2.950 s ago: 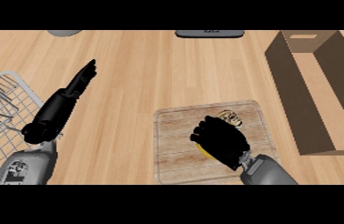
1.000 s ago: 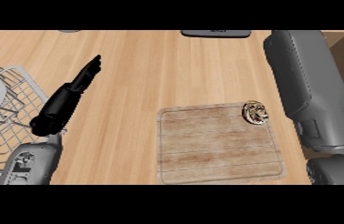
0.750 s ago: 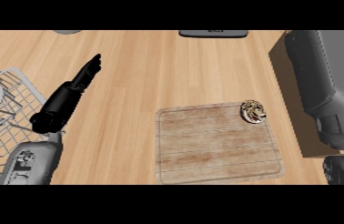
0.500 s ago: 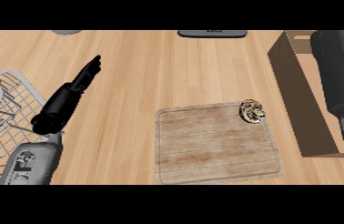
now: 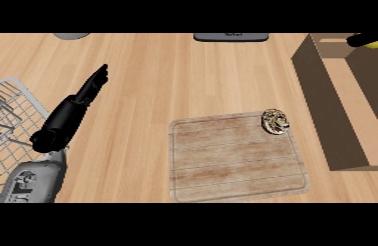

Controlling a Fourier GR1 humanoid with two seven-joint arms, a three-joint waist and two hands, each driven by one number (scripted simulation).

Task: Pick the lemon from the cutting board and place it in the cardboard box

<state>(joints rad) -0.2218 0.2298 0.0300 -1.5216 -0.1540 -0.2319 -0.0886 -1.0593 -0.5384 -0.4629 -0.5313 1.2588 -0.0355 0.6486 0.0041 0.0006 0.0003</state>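
The counter [image 5: 184, 75] carries a box [image 5: 319, 100] at right and a board [image 5: 236, 160] nearby. The left hand [image 5: 88, 87] is held above the counter, fingers straight. At the box's top edge the right hand [image 5: 359, 40] grips the lemon [image 5: 372, 44].

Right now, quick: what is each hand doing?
Left hand: open, fingers straight, held above the counter, holding nothing.
Right hand: only a black tip beside something yellow at the cardboard box; grip cannot be told.
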